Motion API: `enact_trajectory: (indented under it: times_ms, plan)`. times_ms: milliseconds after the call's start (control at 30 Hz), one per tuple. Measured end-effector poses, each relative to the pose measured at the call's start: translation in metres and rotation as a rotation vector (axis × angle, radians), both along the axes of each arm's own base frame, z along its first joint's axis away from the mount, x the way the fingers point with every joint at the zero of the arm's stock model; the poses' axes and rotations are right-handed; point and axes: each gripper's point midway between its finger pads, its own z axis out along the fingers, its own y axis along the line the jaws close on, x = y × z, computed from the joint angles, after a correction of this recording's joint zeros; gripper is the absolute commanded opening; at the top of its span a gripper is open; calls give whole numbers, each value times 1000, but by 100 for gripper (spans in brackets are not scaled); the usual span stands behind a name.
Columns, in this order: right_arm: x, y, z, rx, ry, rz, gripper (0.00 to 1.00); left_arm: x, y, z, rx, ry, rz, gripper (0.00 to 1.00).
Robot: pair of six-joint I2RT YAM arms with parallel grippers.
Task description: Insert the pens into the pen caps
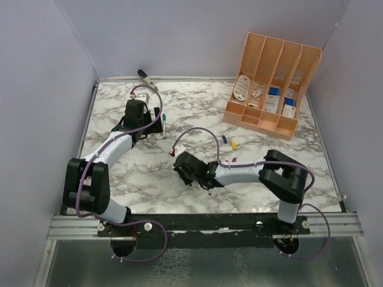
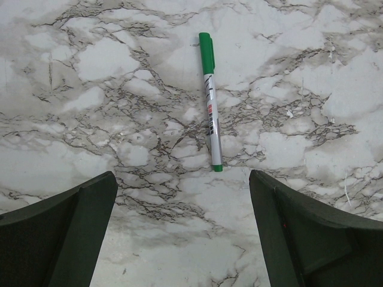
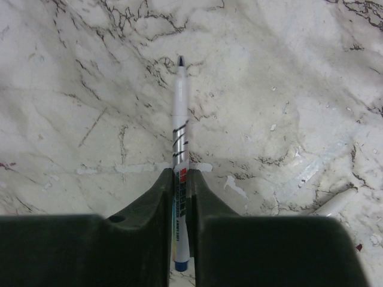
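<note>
right gripper (image 3: 181, 179) clamped on blue pen (image 3: 181, 113), bare tip pointing away | left gripper (image 2: 182, 176) jaws wide apart, holding nothing, above capped green pen (image 2: 210, 107) lying on marble table (image 2: 90, 72) | blue cap (image 1: 224, 139) and yellow cap (image 1: 233, 144) loose on table near peach organizer (image 1: 254, 54)

Overhead camera spans table (image 1: 143, 173); wrist cameras close above

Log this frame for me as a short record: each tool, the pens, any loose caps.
left tool: open, green pen ahead of it, untouched
green pen: capped, lying flat on the marble table
right tool: shut on the blue-ended pen
blue-ended pen: uncapped, tip sticking out ahead of the tool
loose caps: blue cap and yellow cap, on the table
</note>
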Motion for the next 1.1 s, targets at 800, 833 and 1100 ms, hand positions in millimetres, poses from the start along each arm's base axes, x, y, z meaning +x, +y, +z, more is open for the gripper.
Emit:
enact_trajectory:
  times_ms: [800,833,1100]
  plan:
    - [84,-86,167,507,-324,-387,1,-25,-55,70,-297,-312,-255,92]
    - [83,-90,177,547,-346,-388,1,-28,-62,75,-330,-326,-290,91]
    - [61,-100,249,869,-485,-312,1,-68,-122,126,-527,-471,-668,92]
